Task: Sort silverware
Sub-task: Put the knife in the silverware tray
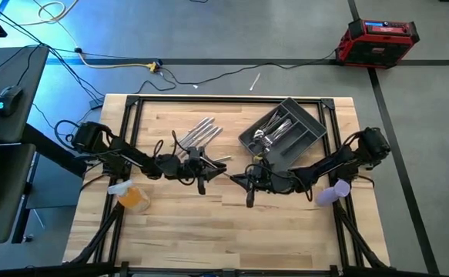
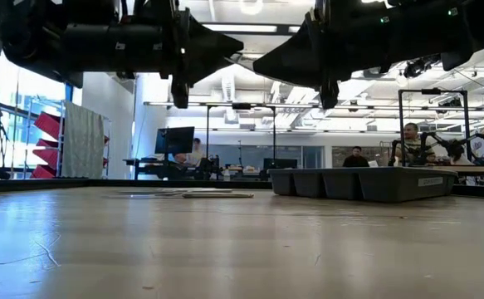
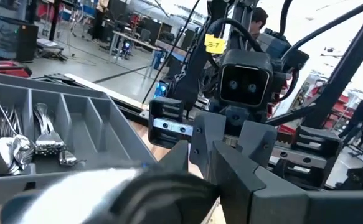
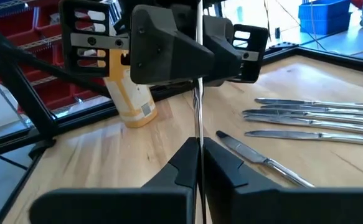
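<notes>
One slim piece (image 4: 197,118) of silverware is up off the worktop (image 1: 209,231), seen edge-on, a thin bright line standing upright. Your right claw (image 4: 198,155) has it pinched, fingers closed tight on its lower end. The upper end runs to your left claw (image 4: 175,59), which sits nose to nose with the right one above the middle of the worktop. Whether the left fingers grip the piece or stand just off it, you cannot tell from here.

Below and beside that meeting point, loose knives (image 4: 312,118) lie side by side on the wood, with one more knife (image 4: 262,158) apart from them, nearer the right claw. From above, that loose group fans out on the left arm's side of the tray (image 1: 309,119). The tray sits angled toward the far right corner, and forks and spoons (image 3: 19,140) lie in its compartments. A yellow bottle (image 4: 131,99) stands near the left arm.
</notes>
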